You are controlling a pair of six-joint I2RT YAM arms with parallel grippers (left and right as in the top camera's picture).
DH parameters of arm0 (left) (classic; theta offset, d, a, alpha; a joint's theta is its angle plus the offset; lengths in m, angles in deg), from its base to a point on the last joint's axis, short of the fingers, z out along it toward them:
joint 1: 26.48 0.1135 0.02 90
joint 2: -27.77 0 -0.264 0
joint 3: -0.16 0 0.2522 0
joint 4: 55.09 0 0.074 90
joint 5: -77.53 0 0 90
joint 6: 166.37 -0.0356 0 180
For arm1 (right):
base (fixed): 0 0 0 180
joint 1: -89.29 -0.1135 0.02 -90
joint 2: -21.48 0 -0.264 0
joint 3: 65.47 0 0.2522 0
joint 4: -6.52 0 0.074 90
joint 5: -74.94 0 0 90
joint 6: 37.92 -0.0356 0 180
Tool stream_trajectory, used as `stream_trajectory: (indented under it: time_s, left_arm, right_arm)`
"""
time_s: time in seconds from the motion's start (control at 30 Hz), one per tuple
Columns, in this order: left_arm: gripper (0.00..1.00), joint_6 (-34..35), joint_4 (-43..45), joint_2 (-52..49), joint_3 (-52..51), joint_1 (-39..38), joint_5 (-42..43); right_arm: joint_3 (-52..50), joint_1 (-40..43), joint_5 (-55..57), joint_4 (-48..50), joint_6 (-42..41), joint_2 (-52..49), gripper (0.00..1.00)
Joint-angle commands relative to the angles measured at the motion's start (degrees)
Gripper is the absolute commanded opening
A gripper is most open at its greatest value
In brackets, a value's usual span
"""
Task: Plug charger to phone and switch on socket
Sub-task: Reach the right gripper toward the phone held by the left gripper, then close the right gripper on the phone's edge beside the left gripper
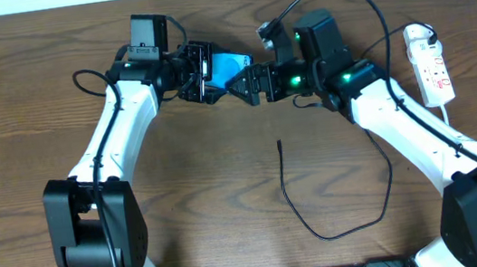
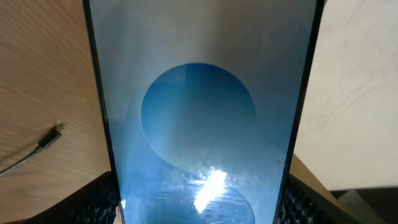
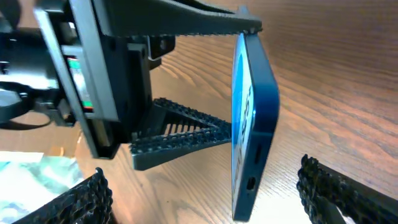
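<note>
Clamping phone (image 3: pixel 254 118) edgewise: left jaws | right jaws wide, straddling phone's end

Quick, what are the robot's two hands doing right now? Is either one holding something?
Left hand: closed on the phone, holding it.
Right hand: open, holding nothing, close to the phone.
</note>
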Motion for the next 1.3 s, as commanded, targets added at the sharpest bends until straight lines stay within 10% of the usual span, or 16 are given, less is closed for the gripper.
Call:
stream_trajectory:
  time_s: [0.0, 0.67, 1.27]
  left_arm:
    - [0.07, 2.1, 0.3, 1.4, 1.7, -0.3, 1.5]
    - [0.07, 3.3, 0.5, 1.4, 1.7, -3.2, 8.4]
    - [0.07, 3.4, 0.7, 1.3, 1.7, -4.9, 4.9]
  right_arm:
    - [1.0, -0.3, 3.3, -0.2, 1.1, 0.0, 0.95]
    - [1.0, -0.3, 7.0, -0.4, 1.5, 0.0, 0.86]
    - [1.0, -0.7, 13.5, -1.9, 1.9, 0.0, 0.42]
